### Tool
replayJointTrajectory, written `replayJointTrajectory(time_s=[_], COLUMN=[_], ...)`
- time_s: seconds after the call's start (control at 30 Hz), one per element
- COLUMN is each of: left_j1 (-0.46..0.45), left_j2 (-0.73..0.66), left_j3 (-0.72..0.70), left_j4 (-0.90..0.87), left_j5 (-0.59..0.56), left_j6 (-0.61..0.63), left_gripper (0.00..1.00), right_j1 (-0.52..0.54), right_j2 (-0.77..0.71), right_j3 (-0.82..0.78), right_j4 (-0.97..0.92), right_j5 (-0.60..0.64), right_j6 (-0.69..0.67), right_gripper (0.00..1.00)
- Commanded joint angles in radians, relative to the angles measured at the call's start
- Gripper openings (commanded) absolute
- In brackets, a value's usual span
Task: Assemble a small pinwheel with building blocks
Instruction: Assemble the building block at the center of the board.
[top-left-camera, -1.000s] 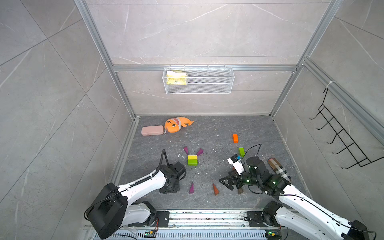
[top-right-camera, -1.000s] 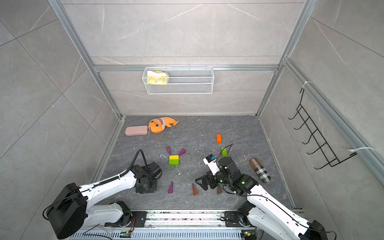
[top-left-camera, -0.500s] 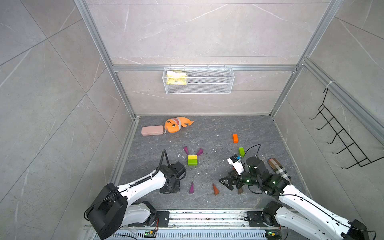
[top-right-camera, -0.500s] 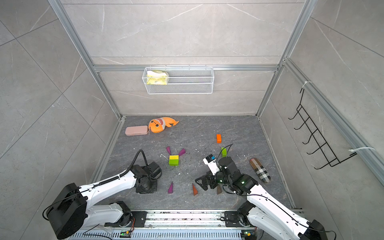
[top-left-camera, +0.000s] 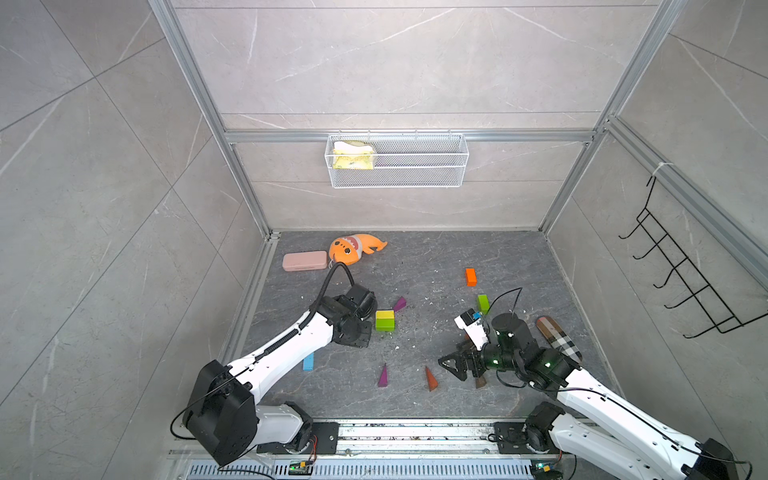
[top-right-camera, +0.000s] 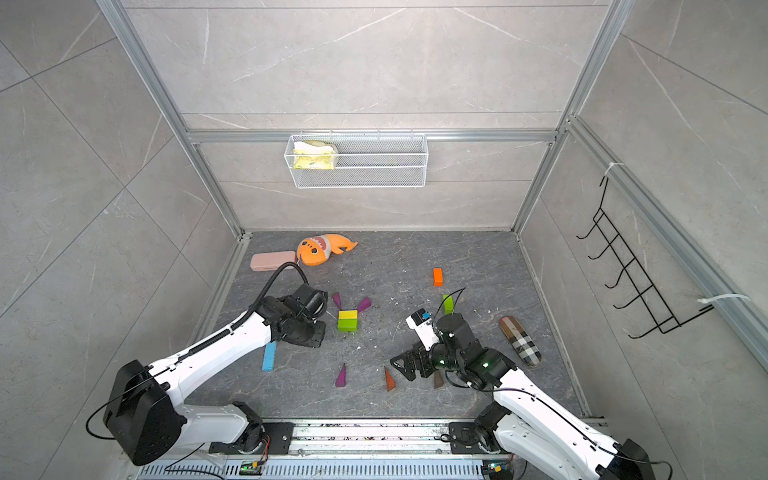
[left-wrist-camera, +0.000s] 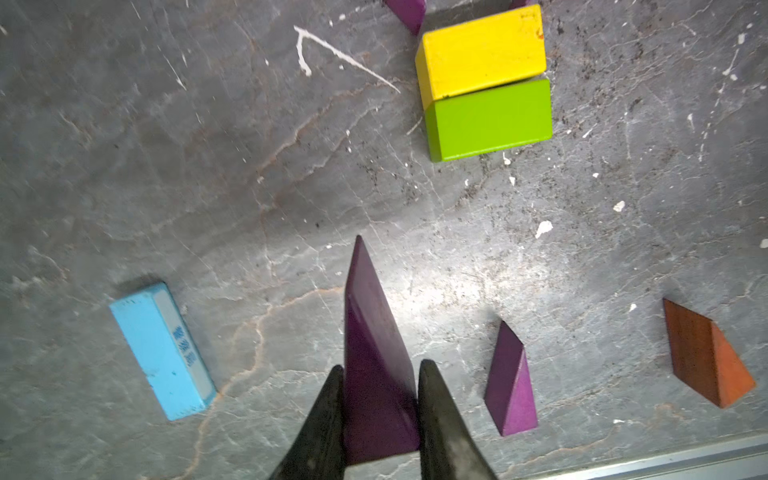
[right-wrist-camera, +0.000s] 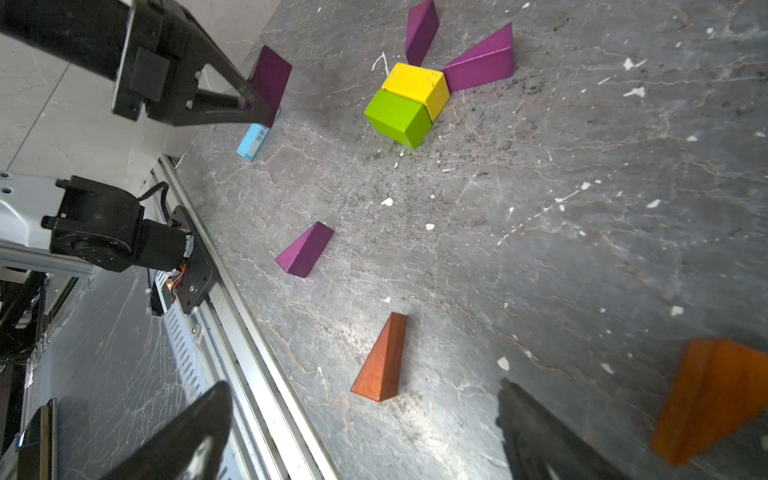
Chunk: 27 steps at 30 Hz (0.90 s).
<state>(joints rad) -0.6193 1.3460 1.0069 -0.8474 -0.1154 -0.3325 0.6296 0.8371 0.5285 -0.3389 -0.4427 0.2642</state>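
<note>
Now our left gripper (left-wrist-camera: 382, 368) clamps the purple wedge (left-wrist-camera: 370, 316), tip pointing out from the jaws toward the bricks (left-wrist-camera: 486, 87) just ahead, while our right gripper (right-wrist-camera: 362, 386) hangs wide open beside a brown wedge (right-wrist-camera: 382, 361).

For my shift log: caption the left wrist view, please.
Left gripper clamps a purple wedge; touching yellow brick and green brick lie beyond its tip.
</note>
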Motion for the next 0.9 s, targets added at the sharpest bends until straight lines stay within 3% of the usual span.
replayJointTrajectory(time_s=[0.0,0.3,0.43,0.57,0.67,0.87], left_j1=[0.037,0.067,0.07,0.069,0.073,0.082], left_j2=[0.041,0.111,0.108,0.09,0.089,0.159], left_j3=[0.077,0.104,0.1,0.071,0.047,0.056], left_j4=[-0.04,0.021,0.074,0.125,0.154,0.151], left_j5=[0.038,0.073,0.147,0.15,0.147,0.123], left_j6=[0.233,0.543,0.656,0.784,0.843,0.85], left_gripper=[0.08,0.08,0.08,0.08,0.08,0.08], right_j1=[-0.004,-0.004,-0.005,-0.004,-0.004,-0.004], right_j2=[0.015,0.033,0.029,0.022,0.025,0.028], right_j3=[-0.003,0.002,-0.002,-0.007,-0.005,-0.005], right_j4=[0.026,0.024,0.03,0.036,0.035,0.034], right_j5=[-0.015,-0.006,-0.034,-0.04,-0.044,-0.038], right_j6=[-0.021,-0.028,-0.028,-0.026,-0.025,-0.024], right_gripper=[1.0,1.0,1.0,1.0,1.0,1.0])
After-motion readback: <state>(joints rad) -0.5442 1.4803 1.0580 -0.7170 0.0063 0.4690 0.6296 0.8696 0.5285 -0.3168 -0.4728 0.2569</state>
